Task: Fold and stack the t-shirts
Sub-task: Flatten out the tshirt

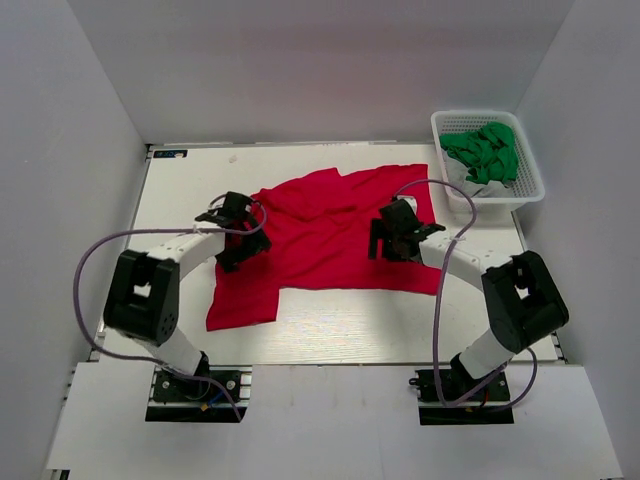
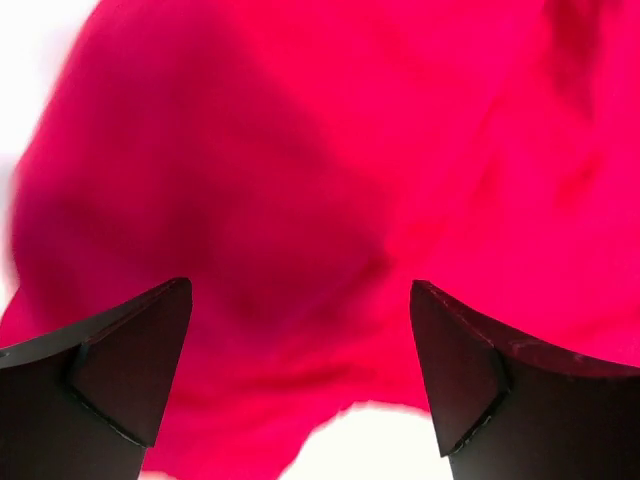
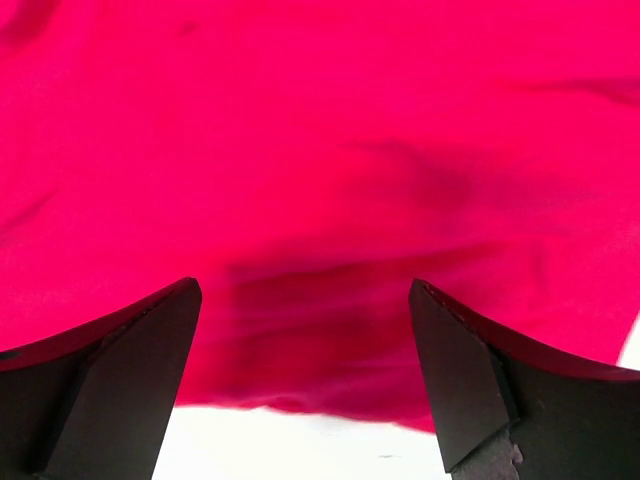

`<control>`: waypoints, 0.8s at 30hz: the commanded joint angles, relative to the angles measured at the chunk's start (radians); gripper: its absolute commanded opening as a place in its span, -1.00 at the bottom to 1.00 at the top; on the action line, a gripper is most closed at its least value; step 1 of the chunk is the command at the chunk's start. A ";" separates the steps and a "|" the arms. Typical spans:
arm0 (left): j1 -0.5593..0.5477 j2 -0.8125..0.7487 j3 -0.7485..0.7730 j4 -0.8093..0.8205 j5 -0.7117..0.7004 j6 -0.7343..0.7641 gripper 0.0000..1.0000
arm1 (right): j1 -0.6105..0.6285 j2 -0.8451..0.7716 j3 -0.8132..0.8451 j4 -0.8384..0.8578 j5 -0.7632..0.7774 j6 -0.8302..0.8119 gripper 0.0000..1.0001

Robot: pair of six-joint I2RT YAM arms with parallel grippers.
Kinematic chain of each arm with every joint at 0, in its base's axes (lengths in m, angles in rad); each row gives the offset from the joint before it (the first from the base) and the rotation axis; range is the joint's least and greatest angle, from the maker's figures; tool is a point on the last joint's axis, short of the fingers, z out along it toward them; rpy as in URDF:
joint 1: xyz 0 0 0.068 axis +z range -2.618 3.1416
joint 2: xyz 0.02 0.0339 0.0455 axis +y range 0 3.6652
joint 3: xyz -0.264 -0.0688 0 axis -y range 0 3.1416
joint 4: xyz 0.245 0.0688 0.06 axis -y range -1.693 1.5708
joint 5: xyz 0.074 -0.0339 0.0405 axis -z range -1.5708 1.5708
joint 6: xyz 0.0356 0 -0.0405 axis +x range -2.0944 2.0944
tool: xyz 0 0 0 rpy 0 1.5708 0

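While low over t-shirt (image 1: 320, 250), fingers (image 2: 130, 350) apart

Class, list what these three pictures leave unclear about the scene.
1. Top view: wrists cover the fingertips of the left gripper and right gripper; contact with the t-shirt unclear.
2. Wrist views: t-shirt blurred, outline cut off by edges.
3. Basket: green cloth hides whatever lies beneath.

A plain bright red soft fabric t-shirt (image 1: 330, 235) lay under the black left claw (image 2: 300, 290) and black right claw (image 3: 305, 290); beyond the latter, a white plastic lattice basket (image 1: 497, 196) held green cloth (image 1: 485, 152).
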 commanded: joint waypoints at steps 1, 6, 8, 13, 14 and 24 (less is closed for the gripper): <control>0.007 0.097 0.078 0.145 -0.010 0.054 1.00 | -0.028 0.036 0.046 0.031 0.036 -0.036 0.81; 0.016 0.316 0.279 0.033 -0.051 0.054 1.00 | -0.086 0.161 0.121 0.048 -0.014 -0.055 0.81; 0.030 0.404 0.362 -0.027 -0.079 0.017 1.00 | -0.115 0.220 0.179 0.031 -0.030 -0.047 0.81; 0.074 0.496 0.469 -0.084 -0.088 -0.006 1.00 | -0.174 0.379 0.302 0.027 -0.102 -0.046 0.81; 0.093 0.496 0.480 -0.099 -0.088 -0.006 1.00 | -0.178 0.394 0.317 0.021 -0.110 -0.050 0.81; 0.127 0.277 0.424 -0.075 -0.032 0.074 1.00 | -0.183 0.352 0.455 -0.047 -0.250 -0.144 0.81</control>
